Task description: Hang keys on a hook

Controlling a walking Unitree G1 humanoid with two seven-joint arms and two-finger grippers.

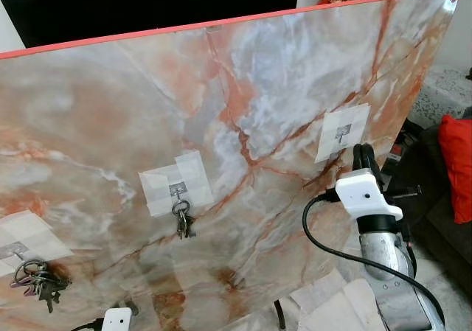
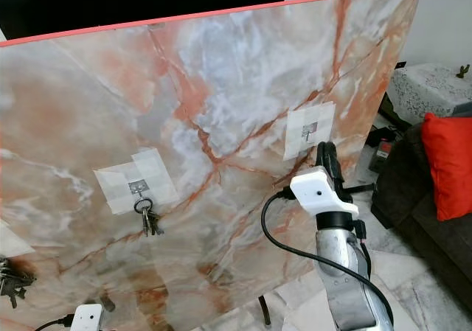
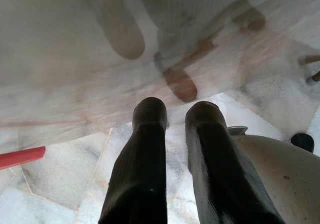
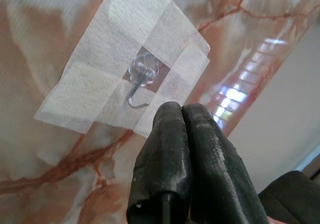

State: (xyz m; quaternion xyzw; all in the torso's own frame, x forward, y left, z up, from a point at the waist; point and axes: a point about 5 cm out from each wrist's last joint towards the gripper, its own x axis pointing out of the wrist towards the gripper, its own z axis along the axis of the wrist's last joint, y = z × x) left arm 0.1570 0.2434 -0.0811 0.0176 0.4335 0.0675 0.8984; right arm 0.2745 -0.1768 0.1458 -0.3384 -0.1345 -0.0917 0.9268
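- Right wrist view looks along the right gripper (image 4: 182, 115), whose two black fingers are pressed tip to tip with nothing visible between them, just below a small clear-backed wire hook (image 4: 139, 87) taped to the board; that hook is bare.
- Seen from the head cameras, the big upright orange-veined marble-look board (image 1: 243, 73) carries three white tape patches; a small silver bunch of keys (image 1: 184, 223) already hangs from the middle taped hook (image 1: 177, 192), and a larger dark bunch of keys (image 1: 40, 279) hangs at the far-left patch.
- Down low, the left gripper (image 3: 176, 115) points at the pale tiled floor (image 3: 60, 174), fingers a narrow gap apart and carrying nothing.
- My reading: the hanging looks done for the middle hook, and the right arm sits at the unused right-hand hook empty-handed.
- A next move would call either for pulling the right arm back, or for fetching another bunch, since no keys are in either gripper.
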